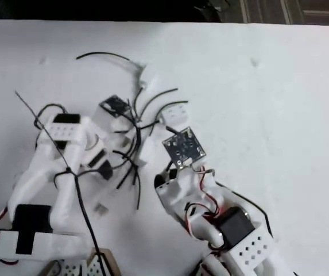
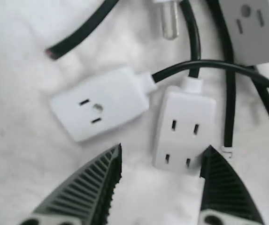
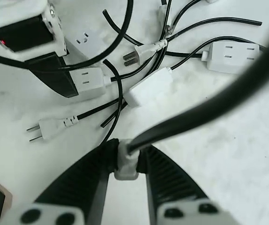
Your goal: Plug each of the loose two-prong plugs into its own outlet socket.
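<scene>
Two grippers at the cord tangle, one plug in hand

Closest in, the right gripper (image 3: 127,151) is clenching a white plug body (image 3: 126,169) between its ribbed fingers, and the black cord (image 3: 195,112) is arching up and away from it. The prongs are hiding below the fingers, so I am judging it a plug by its shape. Pinching it by the body is probably keeping the prongs free for a socket. Just beyond, a loose two-prong plug (image 3: 42,129) is lying flat with its prongs pointing away from the tangle. A white socket block (image 3: 148,86) is sitting among crossed cords. Farther off, a second plug (image 3: 136,54) is resting near a double outlet (image 3: 230,55).

The left gripper (image 2: 163,150) is hanging released, jaws spread wide, with one fingertip just beside the corner of a four-slot outlet block (image 2: 183,129). Next to that block, a grounded socket (image 2: 99,103) is lying face up. The wide spread seems to be sizing up the block, likely to steady it while a plug is being pushed in. Beyond, another socket face (image 2: 251,26) is showing.

From above, both arms are leaning in over the table (image 1: 279,86), converging on the cord cluster (image 1: 132,144). No plug is looking seated yet, so the task is, by my reading, only beginning.
</scene>
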Controlling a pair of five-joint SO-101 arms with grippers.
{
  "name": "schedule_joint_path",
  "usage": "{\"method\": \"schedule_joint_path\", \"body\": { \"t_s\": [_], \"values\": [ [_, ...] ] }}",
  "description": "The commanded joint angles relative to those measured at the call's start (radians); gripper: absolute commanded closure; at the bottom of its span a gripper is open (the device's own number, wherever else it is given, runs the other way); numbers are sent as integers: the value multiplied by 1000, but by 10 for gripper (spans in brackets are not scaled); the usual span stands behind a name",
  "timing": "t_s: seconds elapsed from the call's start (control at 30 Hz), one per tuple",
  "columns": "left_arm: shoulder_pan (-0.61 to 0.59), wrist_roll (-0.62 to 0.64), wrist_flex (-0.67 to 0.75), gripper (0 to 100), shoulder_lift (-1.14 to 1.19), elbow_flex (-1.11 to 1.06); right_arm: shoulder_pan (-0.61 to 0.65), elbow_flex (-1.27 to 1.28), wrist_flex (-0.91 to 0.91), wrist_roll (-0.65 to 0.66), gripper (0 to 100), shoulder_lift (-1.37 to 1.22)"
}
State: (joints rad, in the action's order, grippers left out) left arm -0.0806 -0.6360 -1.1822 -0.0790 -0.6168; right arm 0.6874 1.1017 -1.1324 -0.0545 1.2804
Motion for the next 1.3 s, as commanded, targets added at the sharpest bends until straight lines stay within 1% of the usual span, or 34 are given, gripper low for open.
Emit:
{"method": "schedule_joint_path", "body": {
  "t_s": [0.0,0.17,0.3,0.43,0.53,0.63,0.73,0.83,1.07,1.27],
  "values": [
    [-39,-12,-37,723,-104,31,-5,-71,19,0,982,7],
    [-68,-12,-86,721,-358,-41,-2,-74,58,46,982,7],
    [-140,-6,-83,721,-588,-129,24,-72,107,48,982,-4],
    [-274,-9,-63,722,-776,-221,81,-72,176,43,982,-114],
    [-389,-8,-21,724,-892,-307,111,-74,283,38,982,-229],
    [-489,-6,37,724,-977,-402,168,-74,400,37,982,-331],
    [-565,-8,104,724,-1032,-494,216,-74,515,37,982,-415],
    [-607,-8,169,725,-1049,-571,234,-74,625,37,982,-501],
    [-611,-3,230,725,-1050,-694,268,-77,849,37,982,-727],
    [-608,0,233,725,-1052,-741,277,-83,1007,38,982,-880]
  ]
}}
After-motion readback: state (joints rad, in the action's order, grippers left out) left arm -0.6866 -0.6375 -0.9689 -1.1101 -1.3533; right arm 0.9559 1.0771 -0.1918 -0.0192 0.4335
